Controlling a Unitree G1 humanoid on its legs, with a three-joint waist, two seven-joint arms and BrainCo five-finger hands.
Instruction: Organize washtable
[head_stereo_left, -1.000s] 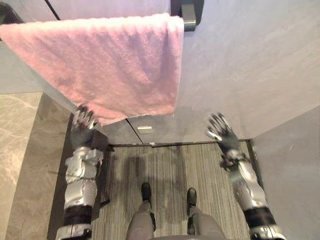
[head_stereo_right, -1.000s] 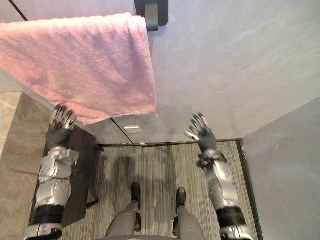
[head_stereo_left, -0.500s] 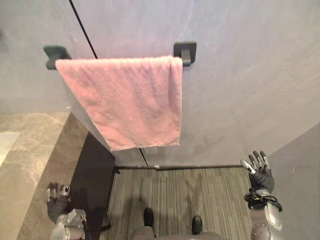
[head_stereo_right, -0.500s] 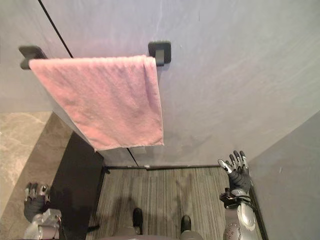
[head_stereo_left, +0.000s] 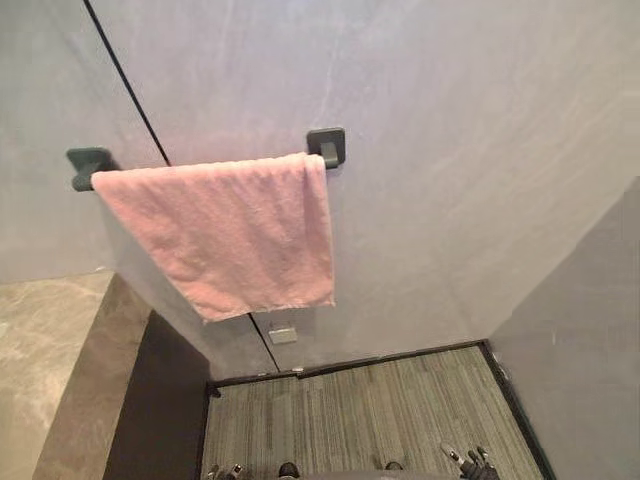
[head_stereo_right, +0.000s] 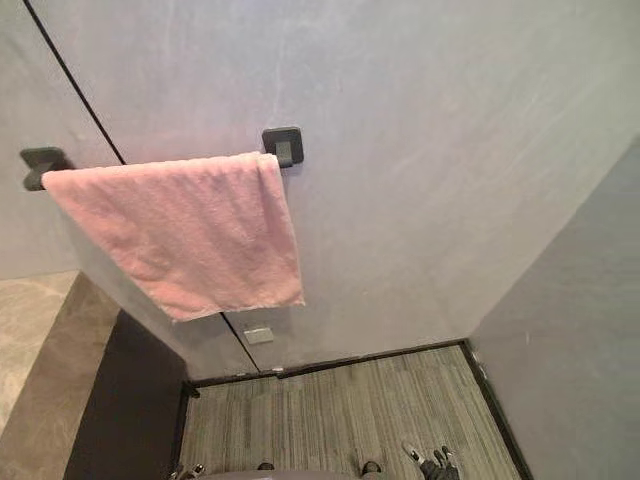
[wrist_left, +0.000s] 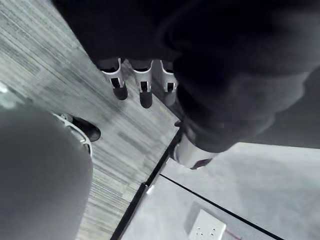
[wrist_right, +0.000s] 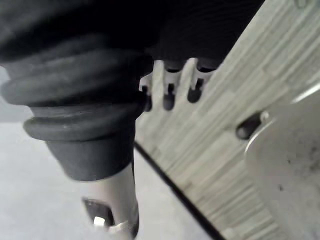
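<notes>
Apparently the pink towel (head_stereo_left: 225, 235) is hung, draped over its dark towel rail (head_stereo_left: 326, 148); left hand (wrist_left: 145, 92) and right hand (wrist_right: 169, 95) hang straight-fingered, empty, needing another item.

Dark wall rail (head_stereo_left: 327, 147), pink towel (head_stereo_left: 225, 235) draped over it, striped grey floor (head_stereo_left: 360, 415) below

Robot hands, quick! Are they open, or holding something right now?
Left hand: open, fingers straight, holding nothing.
Right hand: open, fingers straight, holding nothing.
</notes>
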